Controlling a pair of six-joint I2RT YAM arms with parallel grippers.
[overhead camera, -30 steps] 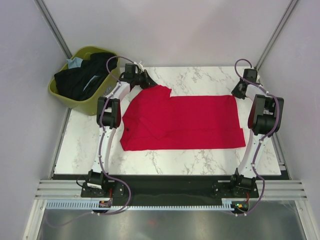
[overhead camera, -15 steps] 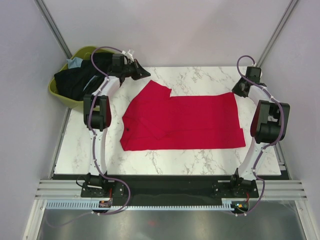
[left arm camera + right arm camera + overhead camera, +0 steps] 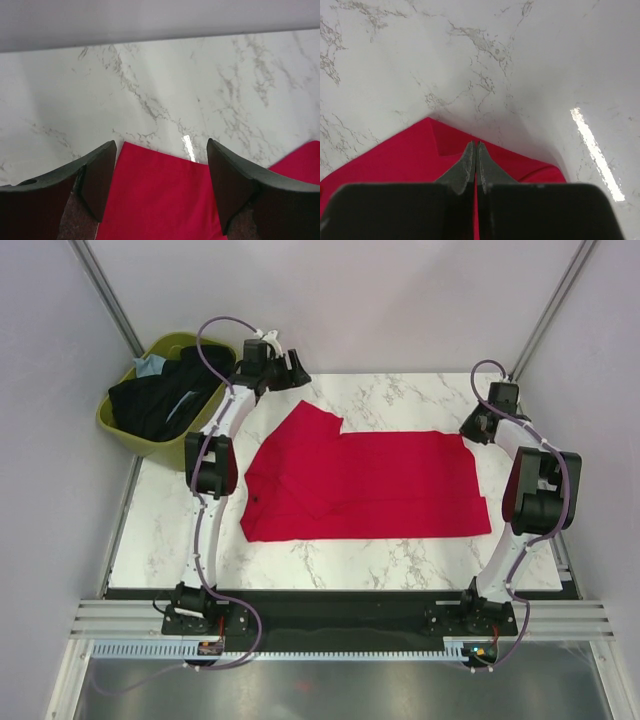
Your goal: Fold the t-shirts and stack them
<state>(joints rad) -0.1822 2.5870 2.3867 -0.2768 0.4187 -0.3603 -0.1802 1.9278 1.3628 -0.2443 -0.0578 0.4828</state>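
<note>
Lifted off the sleeve since a second ago, left gripper point(image 3: 296, 371) hangs released beyond the smooth red t-shirt point(image 3: 365, 485), which lies flat on the marbled table point(image 3: 400, 395). The right gripper point(image 3: 470, 426) is clenched at its far right corner.

The left gripper point(image 3: 296, 372) has let go of the red t-shirt point(image 3: 365, 485) at its upper-left corner and drawn back toward the upper left of the frame. Its jaws, pinched together a second ago, now stand apart. The freed corner lies flat on the tabletop point(image 3: 400, 560). The right arm point(image 3: 540, 490) has shifted its elbow slightly rightward.
</note>
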